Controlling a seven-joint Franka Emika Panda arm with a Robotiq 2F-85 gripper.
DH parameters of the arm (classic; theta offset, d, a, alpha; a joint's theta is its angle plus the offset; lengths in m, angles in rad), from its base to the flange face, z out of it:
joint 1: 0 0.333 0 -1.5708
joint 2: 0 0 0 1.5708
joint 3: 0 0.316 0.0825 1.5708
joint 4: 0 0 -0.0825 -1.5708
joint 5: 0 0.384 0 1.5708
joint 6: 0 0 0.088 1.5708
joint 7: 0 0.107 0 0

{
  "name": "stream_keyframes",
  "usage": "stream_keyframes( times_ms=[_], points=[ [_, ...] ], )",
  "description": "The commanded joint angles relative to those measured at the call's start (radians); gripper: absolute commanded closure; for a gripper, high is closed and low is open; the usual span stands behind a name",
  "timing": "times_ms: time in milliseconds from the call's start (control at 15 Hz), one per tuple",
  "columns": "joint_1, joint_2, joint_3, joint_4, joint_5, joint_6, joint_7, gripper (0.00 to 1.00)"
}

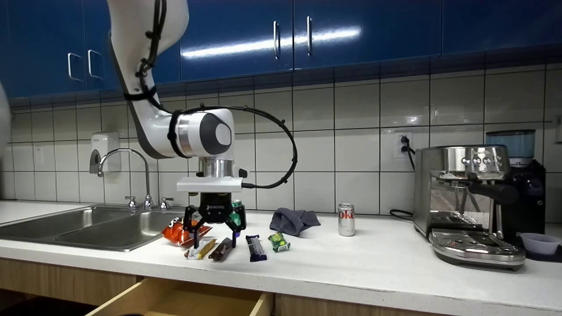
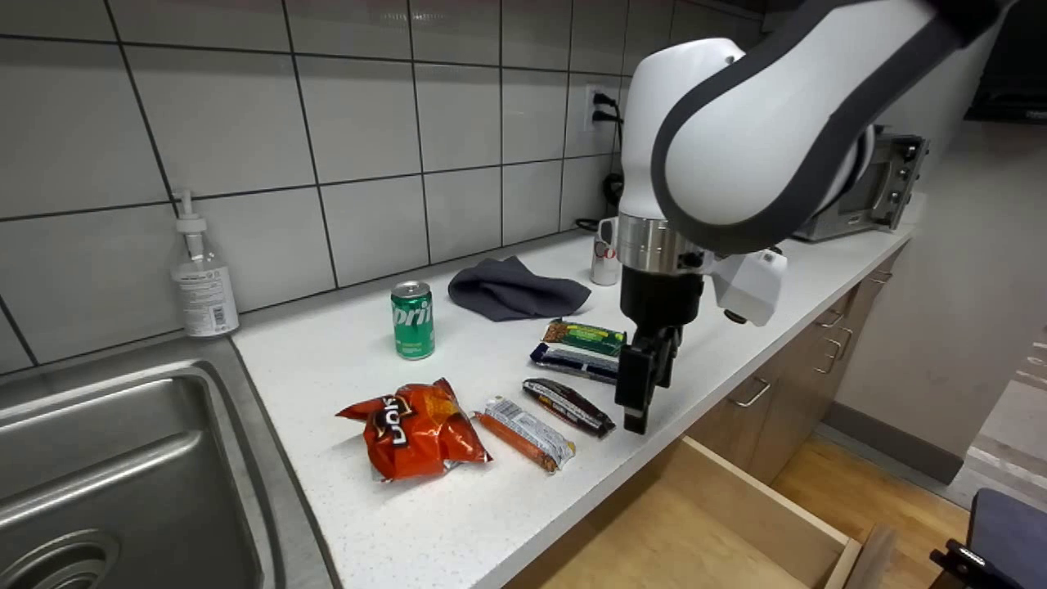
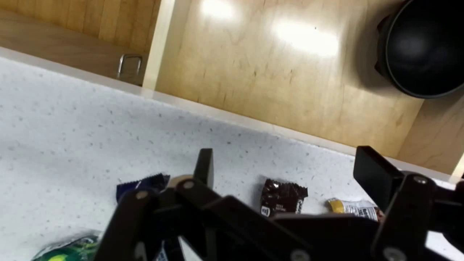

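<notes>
A brown bar (image 2: 568,406) lies on the white table (image 2: 368,532), near its front edge. The gripper (image 1: 215,244) points down close to the bar's front end, its two fingers spread wide; in the wrist view, that end of the wrapper shows between them. On one side of the bar lies a silver and orange bar (image 2: 527,433), with a red Doritos bag (image 2: 425,429) beyond it; on the other are a dark blue bar (image 2: 575,361) and a green packet (image 2: 587,336), close together. Farther back, a Sprite can (image 2: 413,321) stands upright, a grey cloth (image 2: 515,292) lies crumpled, and a Coke can (image 1: 346,221) stands beyond the cloth. A sink (image 2: 123,446) is set into the table at the Doritos end; a coffee machine (image 1: 465,206) stands toward the opposite end. Below the front edge, an open drawer (image 3: 268,79) holds a black bowl (image 3: 424,47), and blue cabinets (image 1: 237,35) hang above the tiled wall (image 1: 316,149)
</notes>
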Motion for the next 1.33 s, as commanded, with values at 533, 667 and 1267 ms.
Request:
stream_keyframes(
  times_ms=[533,667,1267],
  points=[
    [-0.013,0.281,0.047,0.327,0.002,-0.021,0.058,0.0],
    [-0.013,0.304,0.049,0.355,0.003,-0.021,0.066,0.0],
    [-0.016,0.331,0.053,0.397,0.004,-0.014,0.079,0.44]
  ],
)
